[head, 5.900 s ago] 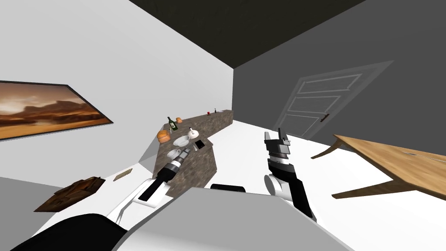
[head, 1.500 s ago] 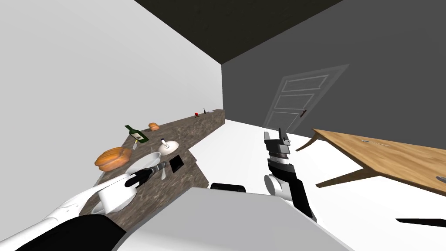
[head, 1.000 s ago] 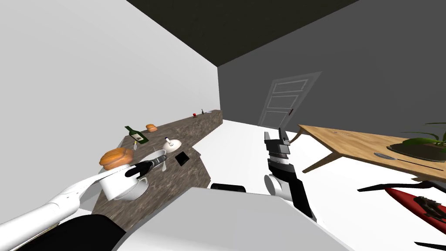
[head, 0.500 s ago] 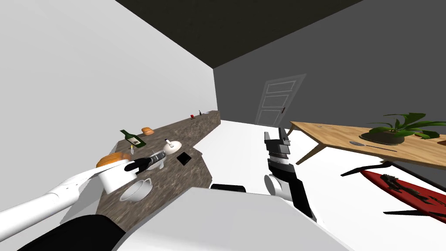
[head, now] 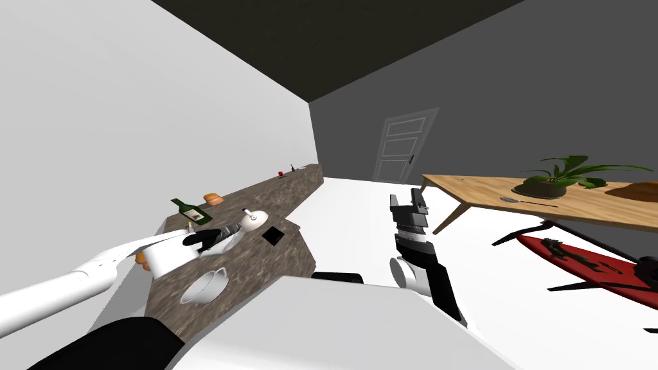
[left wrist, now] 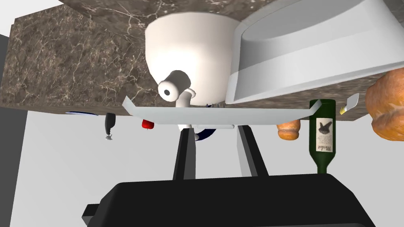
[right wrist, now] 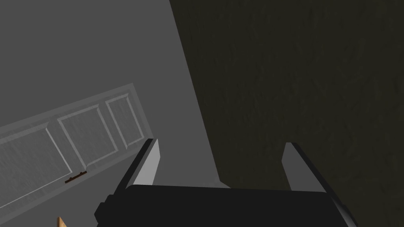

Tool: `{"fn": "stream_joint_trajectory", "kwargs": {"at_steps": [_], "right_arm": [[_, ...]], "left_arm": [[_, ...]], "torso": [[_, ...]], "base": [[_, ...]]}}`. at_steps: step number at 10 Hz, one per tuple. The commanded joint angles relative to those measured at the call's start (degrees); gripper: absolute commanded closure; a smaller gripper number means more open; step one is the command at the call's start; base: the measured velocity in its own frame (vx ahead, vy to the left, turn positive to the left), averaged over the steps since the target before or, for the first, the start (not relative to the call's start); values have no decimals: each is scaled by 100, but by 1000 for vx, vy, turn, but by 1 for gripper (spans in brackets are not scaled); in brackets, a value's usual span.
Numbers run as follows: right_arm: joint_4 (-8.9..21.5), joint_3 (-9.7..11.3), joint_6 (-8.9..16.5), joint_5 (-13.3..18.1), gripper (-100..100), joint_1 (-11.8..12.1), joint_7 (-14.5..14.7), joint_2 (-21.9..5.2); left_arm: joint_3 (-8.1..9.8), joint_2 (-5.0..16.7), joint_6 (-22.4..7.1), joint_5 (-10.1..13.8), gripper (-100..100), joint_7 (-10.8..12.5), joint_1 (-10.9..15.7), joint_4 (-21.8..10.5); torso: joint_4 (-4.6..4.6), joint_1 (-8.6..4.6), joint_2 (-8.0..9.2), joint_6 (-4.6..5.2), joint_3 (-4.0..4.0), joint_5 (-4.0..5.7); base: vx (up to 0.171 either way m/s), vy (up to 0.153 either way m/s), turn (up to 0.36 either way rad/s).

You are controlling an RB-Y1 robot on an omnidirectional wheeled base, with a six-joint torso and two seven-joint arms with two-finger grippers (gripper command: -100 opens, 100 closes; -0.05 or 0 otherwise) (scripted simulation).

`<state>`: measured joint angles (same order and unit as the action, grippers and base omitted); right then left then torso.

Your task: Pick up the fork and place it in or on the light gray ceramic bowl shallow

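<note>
My left gripper (left wrist: 213, 127) is shut on the fork (left wrist: 158, 113), a flat light grey strip held crosswise at the fingertips. Just beyond the fork stands the light grey shallow bowl (left wrist: 315, 51) on the brown marble counter (left wrist: 59, 59), with a white knobbed pot (left wrist: 185, 59) beside it. In the head view the left gripper (head: 231, 232) hovers over the counter (head: 276, 199), above the bowl (head: 220, 248). My right gripper (head: 411, 196) is raised over the white floor, away from the counter, its fingers (right wrist: 148, 161) standing open with nothing between them.
On the counter lie a white cup (head: 204, 287), a black flat slab (head: 273, 235), the white pot (head: 254, 218), a green bottle (head: 191, 211) and bread (head: 214, 198). A wooden table (head: 578, 200) with a plant (head: 559, 173) stands to the right.
My view has swung, bringing the plant and a red thing on the floor into sight. The left arm has kept the fork above the bowl; the white cup now shows clear of the arm.
</note>
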<state>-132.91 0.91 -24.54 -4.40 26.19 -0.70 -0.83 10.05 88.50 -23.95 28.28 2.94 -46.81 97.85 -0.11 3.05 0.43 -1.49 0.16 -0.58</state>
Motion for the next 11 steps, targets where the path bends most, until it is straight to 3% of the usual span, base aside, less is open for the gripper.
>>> {"fn": "stream_joint_trajectory", "kwargs": {"at_steps": [1,8,9,10,11], "right_arm": [[0,0,0,0,0,0,0,0],[0,0,0,0,0,1,0,0],[0,0,0,0,0,1,0,0],[0,0,0,0,0,1,0,0],[0,0,0,0,0,1,0,0]], "left_arm": [[36,146,-62,161,100,33,-126,-83],[-184,942,-267,878,100,96,-416,-355],[-241,885,-242,827,100,100,-292,-368],[-255,899,-247,835,-100,98,-289,-373],[-252,898,-246,834,-100,98,-289,-372]], "torso": [[0,0,0,0,0,0],[-19,99,-33,-51,-25,-31],[-21,104,-39,-52,-29,-32],[-19,98,-33,-54,-25,-33],[-17,92,-25,-55,-21,-31]], "base": [[-23,79,-49],[24,53,-26],[26,23,-5],[0,0,0],[0,0,0]]}}
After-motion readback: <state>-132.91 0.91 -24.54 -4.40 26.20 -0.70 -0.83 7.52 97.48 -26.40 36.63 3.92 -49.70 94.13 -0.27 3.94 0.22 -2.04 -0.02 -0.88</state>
